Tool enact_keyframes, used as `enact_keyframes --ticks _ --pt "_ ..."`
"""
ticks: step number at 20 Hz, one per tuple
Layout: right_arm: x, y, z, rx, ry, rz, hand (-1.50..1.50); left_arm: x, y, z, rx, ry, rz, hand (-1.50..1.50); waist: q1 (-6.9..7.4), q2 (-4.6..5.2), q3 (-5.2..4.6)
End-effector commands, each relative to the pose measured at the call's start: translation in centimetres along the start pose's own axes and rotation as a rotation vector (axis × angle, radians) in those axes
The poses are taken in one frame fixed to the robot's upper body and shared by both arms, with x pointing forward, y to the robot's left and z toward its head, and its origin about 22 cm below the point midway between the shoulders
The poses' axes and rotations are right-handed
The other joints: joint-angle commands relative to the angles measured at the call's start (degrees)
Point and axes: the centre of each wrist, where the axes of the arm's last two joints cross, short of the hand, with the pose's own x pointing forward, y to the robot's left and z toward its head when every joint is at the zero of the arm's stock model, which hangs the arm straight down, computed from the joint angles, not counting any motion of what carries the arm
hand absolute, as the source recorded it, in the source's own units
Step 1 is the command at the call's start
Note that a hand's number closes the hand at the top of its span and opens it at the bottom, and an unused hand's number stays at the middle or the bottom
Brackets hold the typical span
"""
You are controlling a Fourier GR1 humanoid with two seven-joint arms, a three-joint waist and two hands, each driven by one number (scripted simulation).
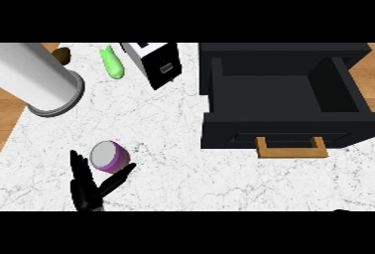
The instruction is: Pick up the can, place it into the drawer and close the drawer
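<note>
The purple can stands upright on the counter, well left of the open drawer. The left robot hand, spread wide, flanks it; probably light, rigid, slick: grasp its sidewall.

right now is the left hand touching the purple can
Cannot tell. In the head view the left hand has straight fingers flanking the can, overlapping its edge, but no contact or gap shows plainly.

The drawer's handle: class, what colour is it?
The handle is tan brown, like wood, against the black drawer front; the head view shows it.
</note>
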Motion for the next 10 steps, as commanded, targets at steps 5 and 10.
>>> enact_keyframes --ticks 5,10 --pt "0.1 -1.5 1.1 -0.024 -0.016 0.004 -1.5 -1.3 -0.7 -2.4 -0.038 -0.035 0.005 -1.5 -0.25 0.0 0.0" --pt "-1.4 1.5 -1.7 -0.012 -0.004 0.006 -1.5 -0.7 -1.0 -4.3 -0.178 0.0 0.019 -1.5 -0.01 0.12 -0.02"
